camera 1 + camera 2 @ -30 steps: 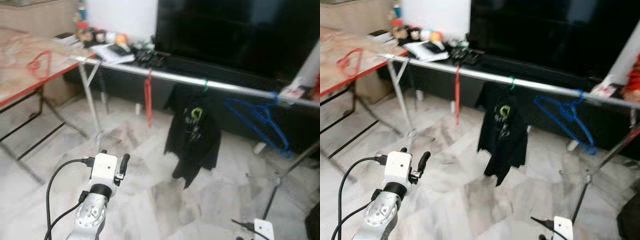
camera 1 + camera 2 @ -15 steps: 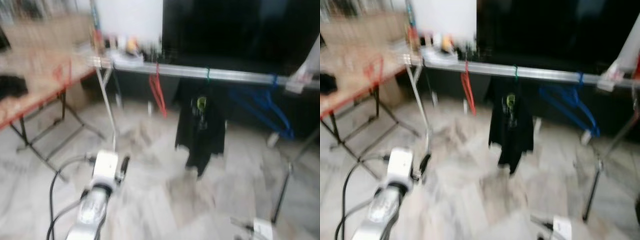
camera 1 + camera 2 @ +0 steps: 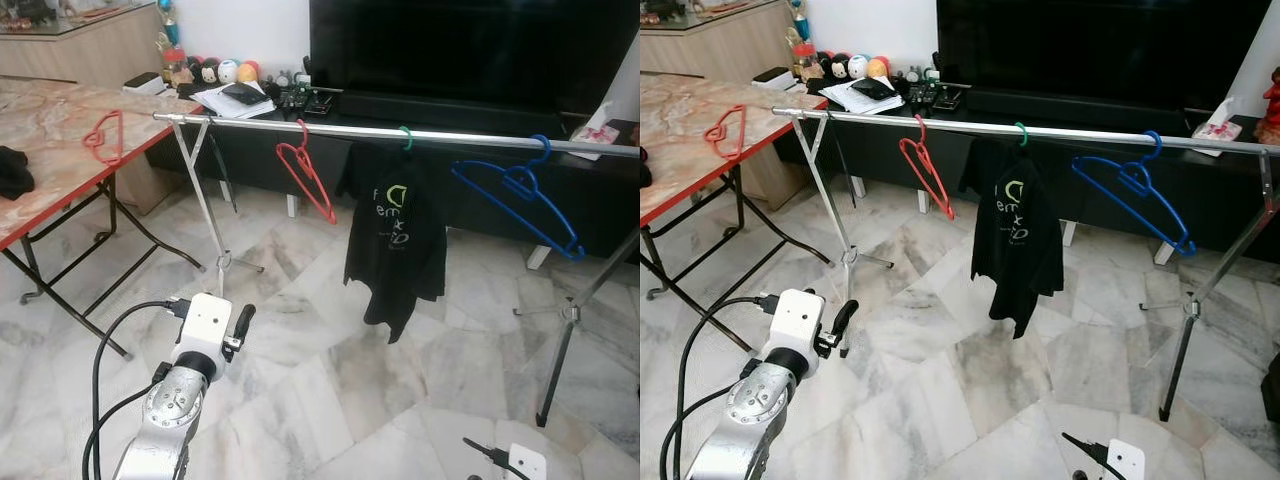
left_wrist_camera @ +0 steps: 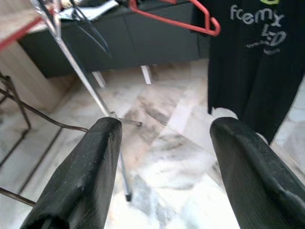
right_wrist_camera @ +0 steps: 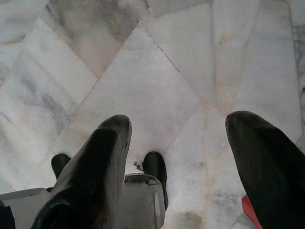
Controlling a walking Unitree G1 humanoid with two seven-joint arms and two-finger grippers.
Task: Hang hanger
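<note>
A red hanger (image 3: 103, 138) lies on the marble-topped table (image 3: 45, 175) at the left. A silver clothes rail (image 3: 460, 138) runs across in front of me. On it hang another red hanger (image 3: 308, 176), a black T-shirt (image 3: 397, 235) on a green hanger and a blue hanger (image 3: 520, 196). My left gripper (image 3: 243, 322) is raised low at the left, well short of the rail, and its wrist view shows it open (image 4: 162, 152) and empty, looking at the rack's leg. My right gripper (image 5: 176, 152) is open and empty, pointing down at the floor.
A folding rack leg (image 3: 212, 225) stands just ahead of the left gripper. Behind the rail is a black TV unit (image 3: 480, 110) with a large screen, with papers and small toys (image 3: 225, 85) at its left end. The table's black legs (image 3: 70, 270) stand at the left.
The camera has shifted and the blur has cleared: the rail now looks level and more of the table shows. My left arm has moved at the same height, gripper open.
</note>
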